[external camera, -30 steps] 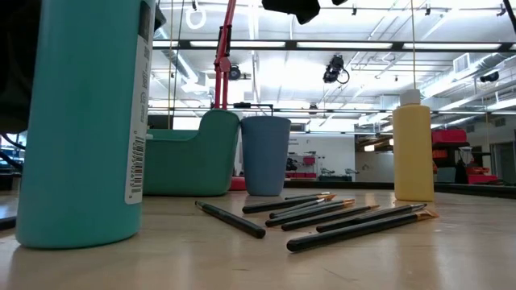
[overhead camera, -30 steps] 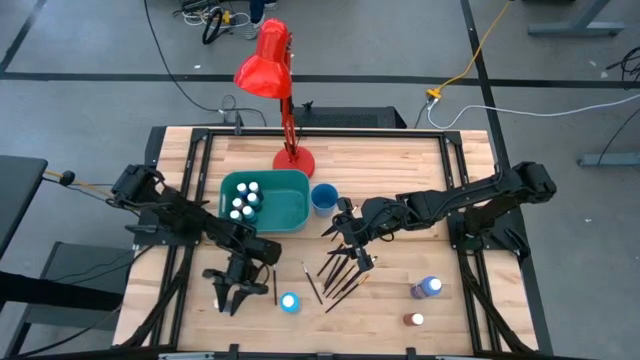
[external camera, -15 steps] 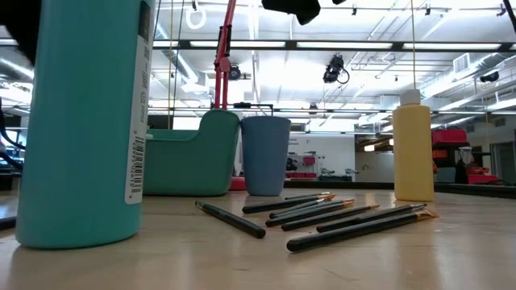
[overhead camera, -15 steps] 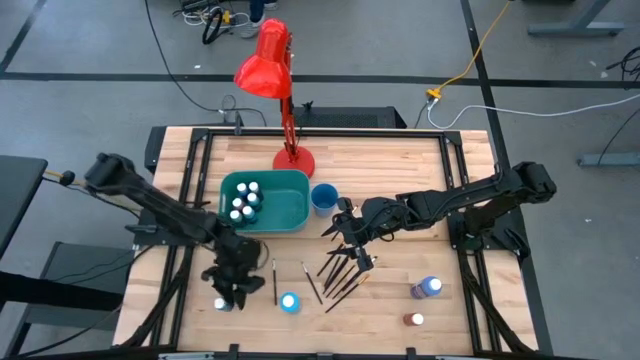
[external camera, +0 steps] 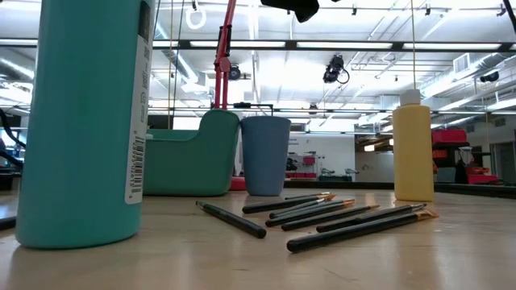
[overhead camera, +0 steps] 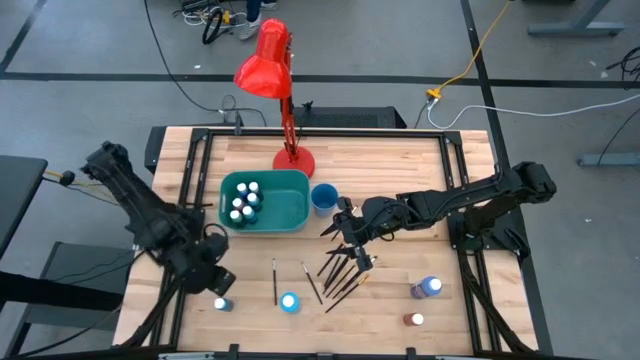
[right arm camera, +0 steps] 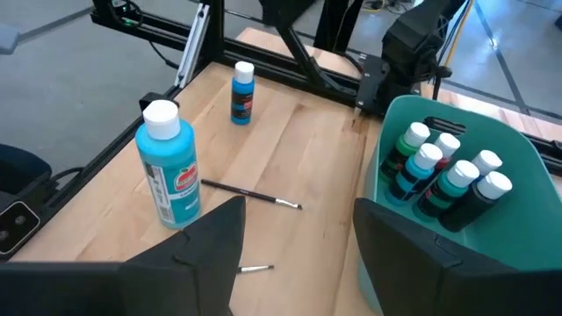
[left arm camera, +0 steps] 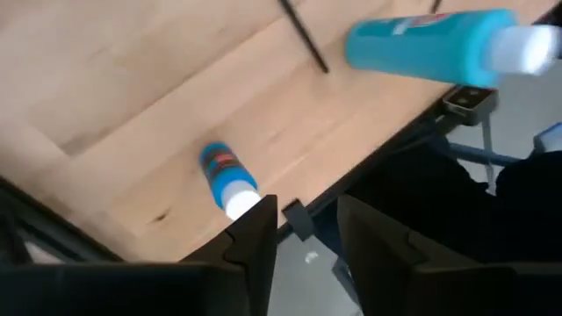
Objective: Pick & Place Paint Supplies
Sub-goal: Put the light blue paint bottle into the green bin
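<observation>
Small blue bottle (overhead camera: 220, 303) stands upright, lower left of high view, just below left gripper (overhead camera: 208, 276); jaws apart, empty. Right gripper (overhead camera: 345, 232), jaws wide, waits over brushes (overhead camera: 340, 271).

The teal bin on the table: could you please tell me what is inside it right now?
The teal bin holds a cluster of white-capped paint bottles standing upright at one end. Its floor beside them and their lower parts are visible in the right wrist view.

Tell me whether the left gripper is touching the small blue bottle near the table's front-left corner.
Apart. In the left wrist view, the small blue bottle stands on the table beyond the left gripper's fingertips, with nothing between the fingers; the high view also shows the bottle beside the gripper.
</observation>
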`<action>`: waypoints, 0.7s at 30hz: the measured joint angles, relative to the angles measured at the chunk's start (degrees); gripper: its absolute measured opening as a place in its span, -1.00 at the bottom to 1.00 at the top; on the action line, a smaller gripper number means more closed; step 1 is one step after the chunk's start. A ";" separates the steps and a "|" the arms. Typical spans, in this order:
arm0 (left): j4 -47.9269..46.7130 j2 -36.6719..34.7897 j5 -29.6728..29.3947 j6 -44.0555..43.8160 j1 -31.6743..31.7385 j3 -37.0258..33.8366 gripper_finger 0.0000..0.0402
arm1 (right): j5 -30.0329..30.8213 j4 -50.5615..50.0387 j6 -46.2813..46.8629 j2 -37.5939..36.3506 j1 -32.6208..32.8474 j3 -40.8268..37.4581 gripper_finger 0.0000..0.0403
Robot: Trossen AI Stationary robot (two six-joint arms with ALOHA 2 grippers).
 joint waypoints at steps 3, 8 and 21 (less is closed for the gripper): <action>-10.69 3.91 -7.47 -0.35 -3.64 8.16 -0.40 | 0.02 0.01 0.00 0.00 -0.01 0.00 0.11; -22.28 10.65 -17.07 1.20 -8.32 12.66 -0.44 | 0.02 -0.01 0.00 0.00 -0.12 0.00 0.11; -13.13 23.38 2.24 10.34 -5.62 11.42 -0.43 | 0.02 0.65 0.00 0.00 -0.12 0.00 0.11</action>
